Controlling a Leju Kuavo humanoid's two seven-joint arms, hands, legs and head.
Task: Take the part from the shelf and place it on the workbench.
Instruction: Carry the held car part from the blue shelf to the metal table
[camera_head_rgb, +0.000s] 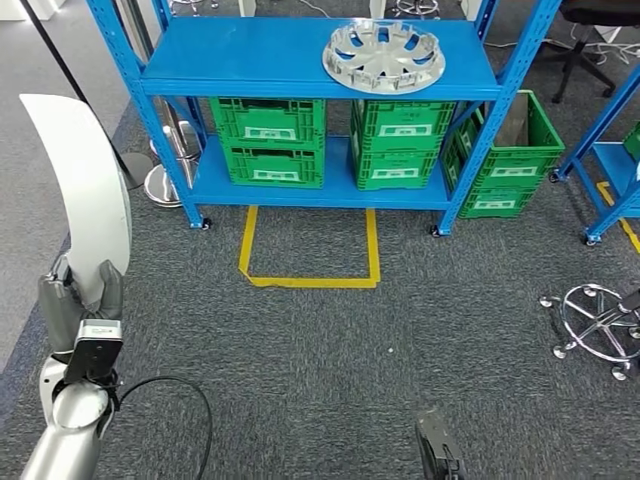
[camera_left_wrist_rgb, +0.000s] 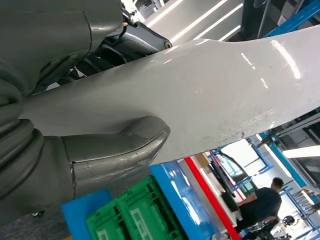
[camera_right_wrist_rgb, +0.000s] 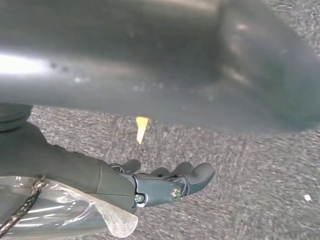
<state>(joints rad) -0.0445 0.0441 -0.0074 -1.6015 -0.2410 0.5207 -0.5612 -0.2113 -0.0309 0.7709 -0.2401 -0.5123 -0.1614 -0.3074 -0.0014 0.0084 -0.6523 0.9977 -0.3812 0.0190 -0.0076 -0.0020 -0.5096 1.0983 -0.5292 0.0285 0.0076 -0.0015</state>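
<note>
A: Item 1, white curved panel (camera_head_rgb: 79, 190): this looks like the part. You have it in the left hand (camera_head_rgb: 79, 300), off the shelf. Long axis runs up and away from the fingers, arcing over toward the robot's left. Grip sits at the panel's lower end; the far tip is free.

B: Finger state, L hand?

A: Clamped on the panel. In the left wrist view the thumb (camera_left_wrist_rgb: 113, 147) presses flat on the glossy face; the other fingers are behind it, hidden.

B: Item 2, R hand?

A: Right hand (camera_right_wrist_rgb: 162, 182) hangs low over grey carpet (camera_head_rgb: 317, 360), holding nothing. Fingers lie loosely extended, a bit apart. In the head view you get just a dark sliver at the bottom edge.

B: Shelf status?

A: Blue shelf (camera_head_rgb: 249, 55) straight ahead, well apart from both hands. Silver wheel cover (camera_head_rgb: 383, 53) on the top tier, green crates (camera_head_rgb: 268, 140) below. Yellow floor tape (camera_head_rgb: 309, 270) marks a box in front.

B: Workbench?

A: No bench that I can make out, so you can't fix which way the panel must travel. My read: you'll need to turn before placing.

B: Risks?

A: End-held and long, so the free tip may swing or clip the shelf post when you turn. Wrist views are blurred at the edges; exact grip depth can't be told.
</note>
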